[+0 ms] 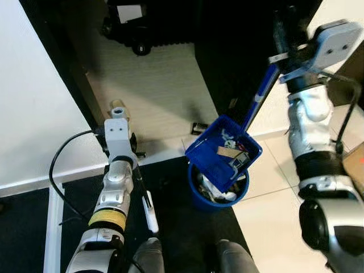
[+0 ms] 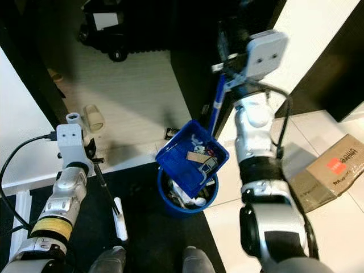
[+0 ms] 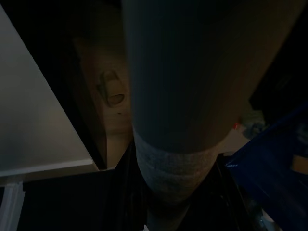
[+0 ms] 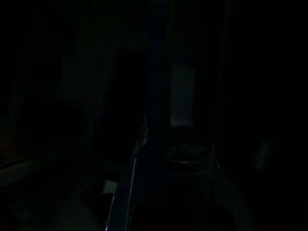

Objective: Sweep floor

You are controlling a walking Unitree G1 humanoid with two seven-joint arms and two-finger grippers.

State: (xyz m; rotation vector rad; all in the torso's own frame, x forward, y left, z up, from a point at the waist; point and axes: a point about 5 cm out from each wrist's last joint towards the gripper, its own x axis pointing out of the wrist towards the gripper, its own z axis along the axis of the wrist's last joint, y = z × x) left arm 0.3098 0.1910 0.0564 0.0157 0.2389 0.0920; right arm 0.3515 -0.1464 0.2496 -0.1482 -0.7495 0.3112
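Two arms share the cleanup: the right gripper (image 1: 284,60), fingers clenched on the handle, tips the blue dustpan (image 1: 223,152) over the blue bin (image 1: 196,196) to dump debris, while the left gripper (image 1: 122,149) grips the broom handle (image 1: 140,187).

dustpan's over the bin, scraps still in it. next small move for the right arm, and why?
Probably tip the dustpan a little steeper. It hangs tilted over the blue bin, held by its long handle in the right pincer, yet paper scraps still lie in the pan. More tilt should slide them into the bin.
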